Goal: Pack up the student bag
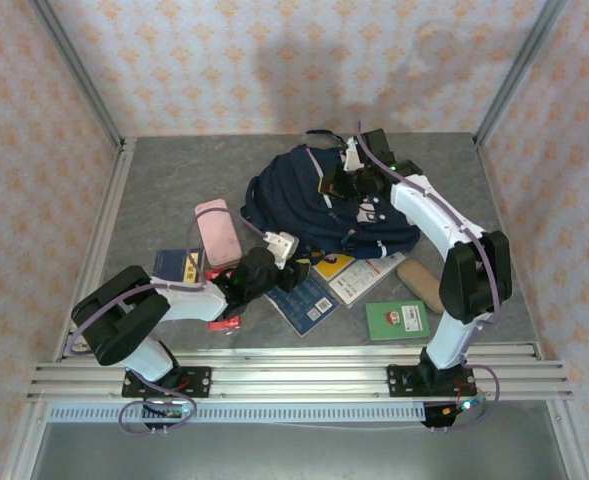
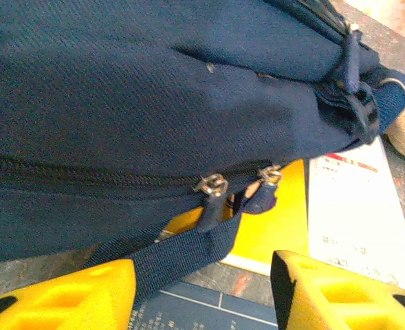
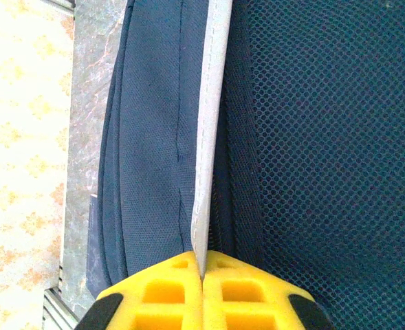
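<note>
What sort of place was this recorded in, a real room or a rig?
Probably a staged robot test cell, not a real classroom: a grey tabletop framed by aluminium rails, patterned wall panels on three sides, and a student bag with books laid out for packing.

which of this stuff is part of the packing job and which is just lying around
In the job: bag, right gripper shut on it, left gripper.
Lying about, maybe for packing: pink case, green book, tan case, yellow book.
</note>
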You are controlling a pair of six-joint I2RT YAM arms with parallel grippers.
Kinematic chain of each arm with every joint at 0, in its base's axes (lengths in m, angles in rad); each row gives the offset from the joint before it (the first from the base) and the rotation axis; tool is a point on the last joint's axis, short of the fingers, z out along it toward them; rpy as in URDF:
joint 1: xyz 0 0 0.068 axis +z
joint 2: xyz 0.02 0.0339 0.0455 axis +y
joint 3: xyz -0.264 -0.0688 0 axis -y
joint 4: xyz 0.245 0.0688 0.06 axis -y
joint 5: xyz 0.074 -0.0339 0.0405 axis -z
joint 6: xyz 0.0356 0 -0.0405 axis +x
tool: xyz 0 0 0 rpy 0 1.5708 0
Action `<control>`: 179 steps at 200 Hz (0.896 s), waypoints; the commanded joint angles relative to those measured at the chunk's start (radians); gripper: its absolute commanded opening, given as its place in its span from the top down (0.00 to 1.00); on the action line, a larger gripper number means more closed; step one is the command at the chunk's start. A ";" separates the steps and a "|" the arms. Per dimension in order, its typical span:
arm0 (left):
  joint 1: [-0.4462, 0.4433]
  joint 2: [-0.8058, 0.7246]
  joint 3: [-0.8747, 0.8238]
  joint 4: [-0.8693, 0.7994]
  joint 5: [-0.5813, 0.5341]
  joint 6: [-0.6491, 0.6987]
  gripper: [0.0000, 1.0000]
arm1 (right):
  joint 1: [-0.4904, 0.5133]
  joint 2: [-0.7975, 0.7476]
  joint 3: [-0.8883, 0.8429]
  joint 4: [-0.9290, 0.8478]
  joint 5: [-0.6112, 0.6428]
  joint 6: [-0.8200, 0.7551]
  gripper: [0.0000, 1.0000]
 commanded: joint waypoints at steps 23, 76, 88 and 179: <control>-0.014 0.085 0.098 -0.021 -0.089 -0.051 0.42 | 0.004 -0.087 -0.031 0.130 -0.047 0.085 1.00; -0.029 0.136 0.141 -0.013 -0.085 -0.077 0.39 | 0.007 -0.092 -0.057 0.166 -0.064 0.122 1.00; -0.029 0.151 0.155 -0.023 -0.097 -0.086 0.38 | 0.014 -0.096 -0.062 0.176 -0.065 0.133 1.00; -0.031 0.251 0.254 -0.102 -0.198 -0.122 0.71 | 0.031 -0.130 -0.118 0.257 -0.078 0.226 1.00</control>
